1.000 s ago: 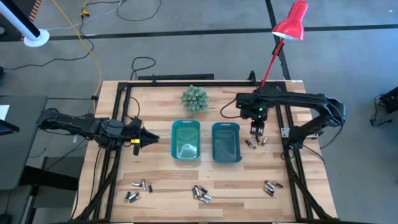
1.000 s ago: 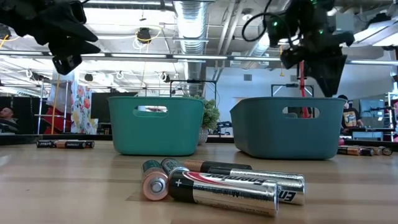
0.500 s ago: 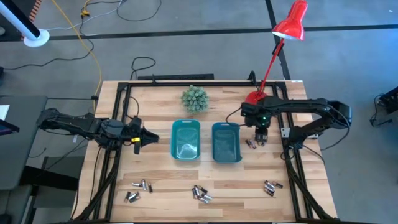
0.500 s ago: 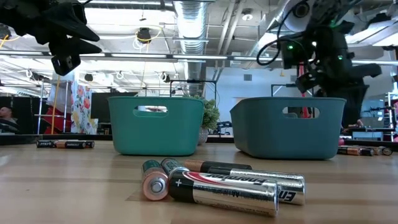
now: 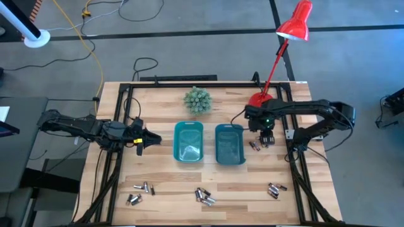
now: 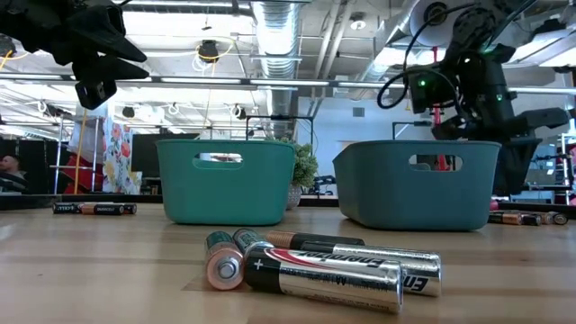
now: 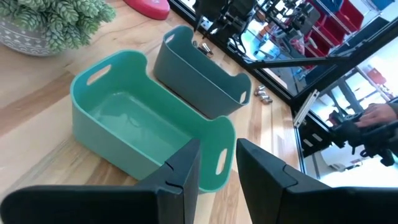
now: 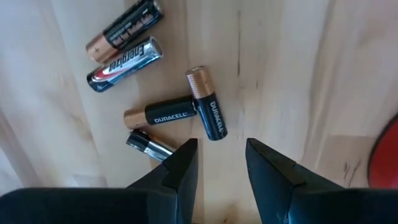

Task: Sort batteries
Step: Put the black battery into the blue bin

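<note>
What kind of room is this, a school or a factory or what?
Probably a robotics lab or workshop. Bare pipes and ducts run across the ceiling, cables trail over the grey floor, and a wooden table in a black frame holds teal bins and batteries for two robot arms.

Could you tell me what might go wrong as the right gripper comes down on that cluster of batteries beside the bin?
The right gripper, open, hangs over tightly grouped batteries; two Duracell cells touch end to side, so closing may catch both or flick one away. A silver cell lies partly under one finger and could get pinned. The cluster is near the darker bin, so the gripper may bump it.
</note>
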